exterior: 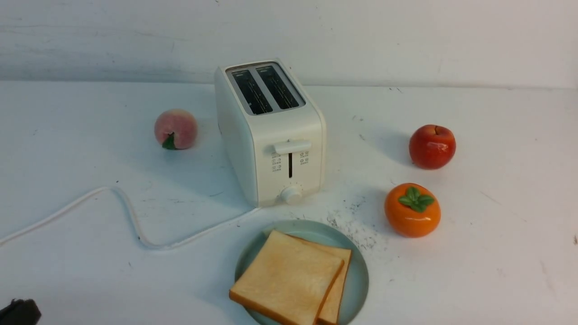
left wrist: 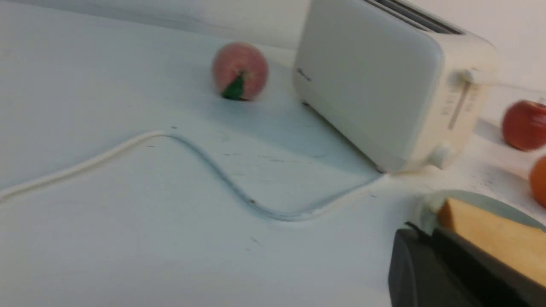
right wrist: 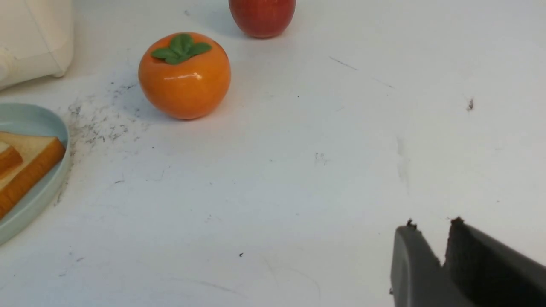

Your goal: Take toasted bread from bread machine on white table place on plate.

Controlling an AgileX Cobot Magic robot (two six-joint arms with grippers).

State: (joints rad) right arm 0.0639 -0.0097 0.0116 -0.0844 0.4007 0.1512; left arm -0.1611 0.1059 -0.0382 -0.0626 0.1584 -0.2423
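Toasted bread (exterior: 289, 280) stacked on plate (exterior: 356, 275), before bread machine (exterior: 271, 131).

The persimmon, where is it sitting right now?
In the front view the persimmon stands on the white table on the robot's right, just in front of the red apple and to the right of the plate.

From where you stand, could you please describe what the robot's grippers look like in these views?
Little of them shows. The left gripper has dark charcoal, matte, flat-sided fingers that narrow toward the tips. The right gripper looks the same, with slightly ragged tips on its fingers. In the front view only a dark rounded corner of the left one appears at the lower edge. No cables, markings or arm links are visible.
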